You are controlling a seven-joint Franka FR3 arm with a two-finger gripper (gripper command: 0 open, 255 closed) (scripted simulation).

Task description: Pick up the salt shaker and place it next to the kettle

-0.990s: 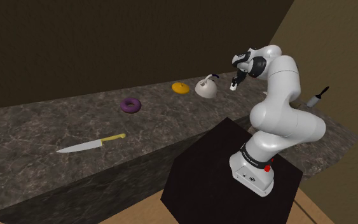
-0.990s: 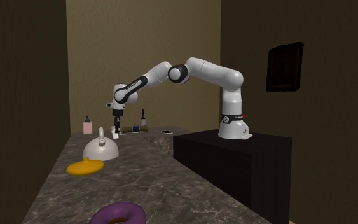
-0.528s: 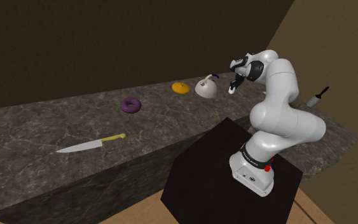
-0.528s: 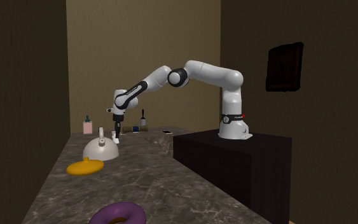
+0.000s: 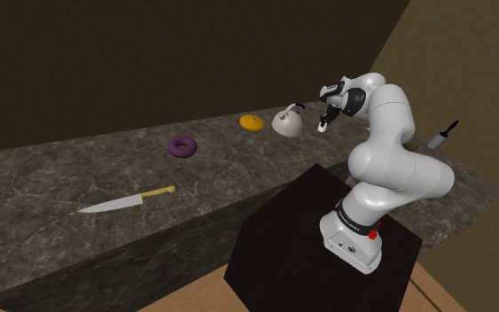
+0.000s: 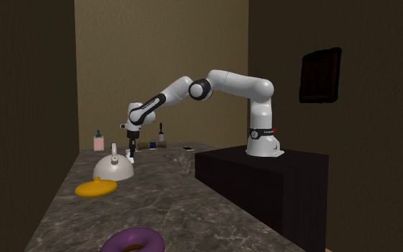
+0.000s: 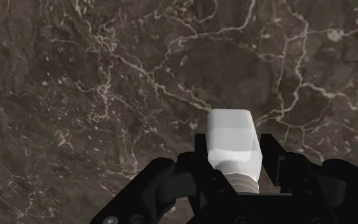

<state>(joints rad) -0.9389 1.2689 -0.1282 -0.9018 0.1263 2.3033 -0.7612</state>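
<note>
A small white salt shaker (image 7: 234, 145) sits clasped between my gripper's black fingers (image 7: 204, 153), above the dark marble counter (image 7: 107, 76). In the shoulder view my gripper (image 5: 323, 121) hangs just to the right of the white kettle (image 5: 287, 121), with the white salt shaker (image 5: 322, 127) at its tip. In the second exterior view my gripper (image 6: 130, 148) holds the salt shaker (image 6: 129, 154) just behind and right of the kettle (image 6: 113, 167), a little above the counter.
An orange disc (image 5: 252, 123), a purple doughnut (image 5: 182, 147) and a knife (image 5: 125, 202) lie along the counter (image 5: 79, 177). A black-handled utensil stands past the arm. A pink bottle (image 6: 99, 140) and small items stand at the counter's far end. The black stand (image 5: 318, 248) is close.
My gripper has carried the salt shaker closer to the kettle and a little lower. The fingers have stayed shut on it.
</note>
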